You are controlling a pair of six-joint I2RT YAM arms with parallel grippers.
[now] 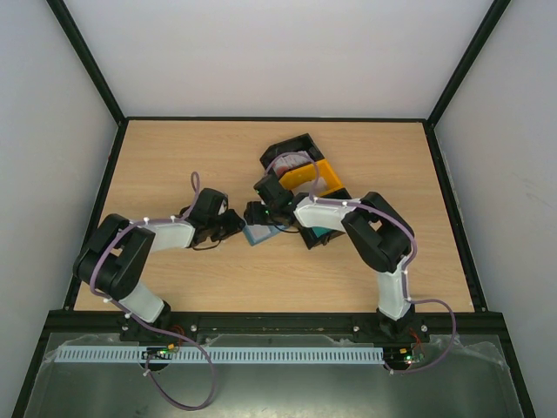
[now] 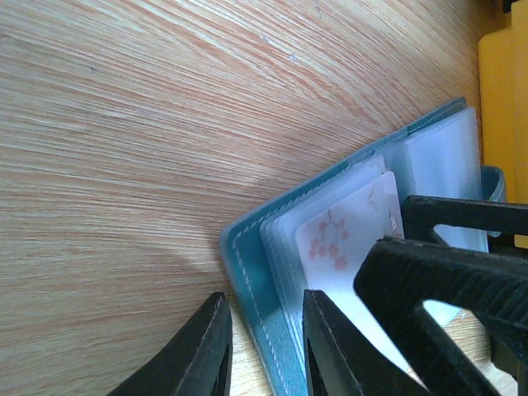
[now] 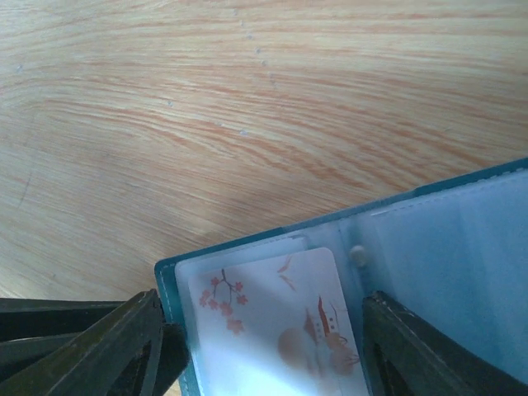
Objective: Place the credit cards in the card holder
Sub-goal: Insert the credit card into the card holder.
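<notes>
The teal card holder (image 1: 258,233) lies open on the table between both grippers. In the left wrist view its cover edge (image 2: 256,280) runs between my left gripper's (image 2: 264,301) narrow jaws, which stand apart. A red-and-white credit card (image 3: 272,322) with blossom print lies on the pale pockets; whether it sits inside a sleeve is unclear. It also shows in the left wrist view (image 2: 346,231). My right gripper (image 3: 262,301) is open, its fingers standing wide on either side of the card. In the top view the left gripper (image 1: 237,223) and right gripper (image 1: 258,212) meet over the holder.
A black bin (image 1: 291,150) and a yellow bin (image 1: 312,174) stand just behind the grippers; the yellow one shows at the edge of the left wrist view (image 2: 495,124). Another black bin (image 1: 318,235) sits under the right forearm. Black frame rails border the table.
</notes>
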